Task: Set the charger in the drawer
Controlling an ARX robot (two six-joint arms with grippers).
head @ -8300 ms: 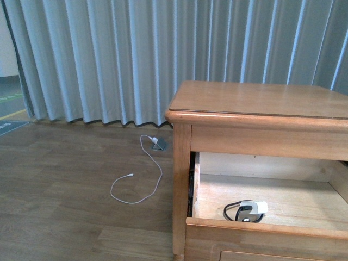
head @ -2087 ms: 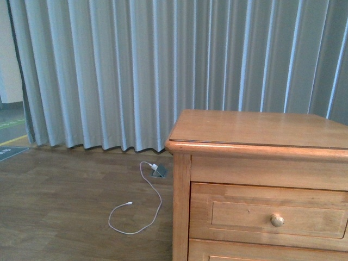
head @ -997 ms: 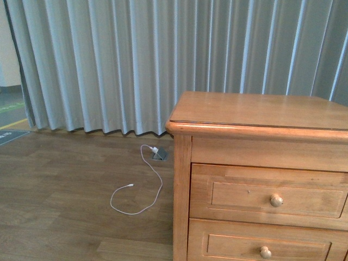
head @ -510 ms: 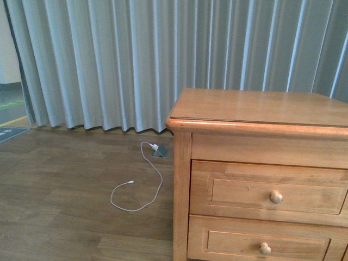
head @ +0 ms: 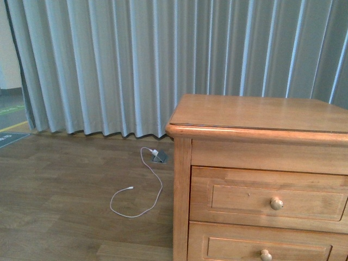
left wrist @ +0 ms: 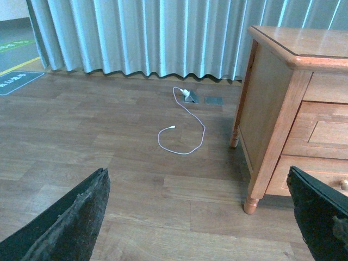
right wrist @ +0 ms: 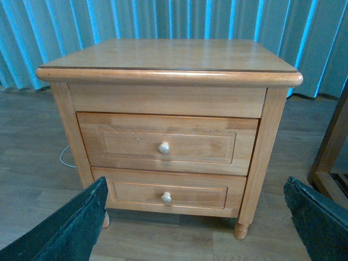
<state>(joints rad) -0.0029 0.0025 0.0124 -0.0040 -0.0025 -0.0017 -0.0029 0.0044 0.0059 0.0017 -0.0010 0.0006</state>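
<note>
The orange-brown nightstand (head: 261, 114) stands at the right of the front view. Its upper drawer (head: 269, 201) is shut, with a round pale knob (head: 277, 204); it also shows in the right wrist view (right wrist: 166, 144). The charger is hidden. My left gripper (left wrist: 198, 217) is open and empty over the wood floor, left of the nightstand. My right gripper (right wrist: 196, 217) is open and empty, facing the nightstand's front from a distance. Neither gripper shows in the front view.
A long white cable (head: 142, 187) with a grey adapter (head: 159, 157) lies on the floor left of the nightstand, also in the left wrist view (left wrist: 182, 128). The lower drawer (right wrist: 168, 194) is shut. Grey curtains (head: 136, 60) hang behind. A dark wooden leg (right wrist: 331, 147) stands right of the nightstand.
The upper drawer was open with the charger lying inside; it is now shut and the charger is out of sight. The front view has shifted slightly up and down since.
</note>
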